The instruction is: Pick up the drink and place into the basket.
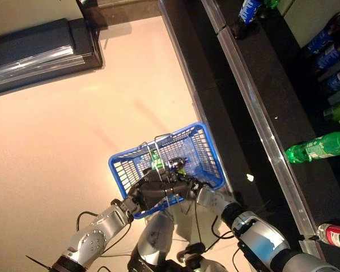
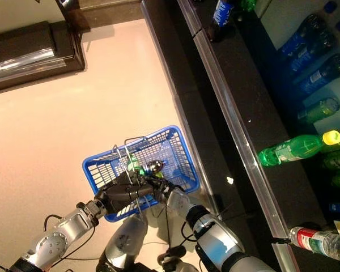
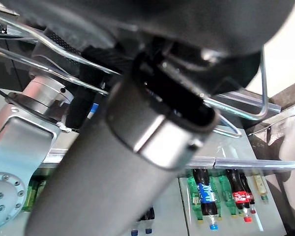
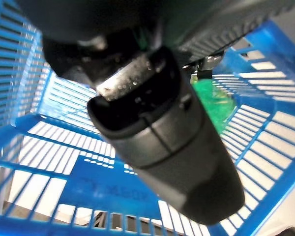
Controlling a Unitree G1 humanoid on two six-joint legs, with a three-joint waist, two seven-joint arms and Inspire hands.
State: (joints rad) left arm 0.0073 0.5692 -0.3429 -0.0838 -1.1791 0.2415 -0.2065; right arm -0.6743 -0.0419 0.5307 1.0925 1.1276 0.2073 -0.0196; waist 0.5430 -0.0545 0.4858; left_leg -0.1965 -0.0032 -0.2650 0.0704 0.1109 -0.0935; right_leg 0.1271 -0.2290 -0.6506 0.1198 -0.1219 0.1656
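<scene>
A blue plastic basket (image 1: pixel 207 148) with wire handles hangs over the pale floor, just in front of me. My left hand (image 1: pixel 149 191) is shut on the wire handle (image 3: pixel 246 105) at the basket's near rim. My right hand (image 1: pixel 185 182) reaches into the basket from the right. Its fingers are spread open by a green drink bottle (image 1: pixel 157 164), which sits low inside the basket. In the right wrist view only a patch of the green bottle (image 4: pixel 214 98) shows past the thumb (image 4: pixel 172 147), with the blue basket floor (image 4: pixel 103 182) below it.
A dark shelf edge with a metal rail (image 1: pixel 260 124) runs along the right. A green bottle (image 1: pixel 320 147), blue bottles (image 1: pixel 328 51) and a red-labelled bottle (image 1: pixel 335 235) lie on the shelves. A dark cabinet base (image 1: pixel 39 51) stands at the far left.
</scene>
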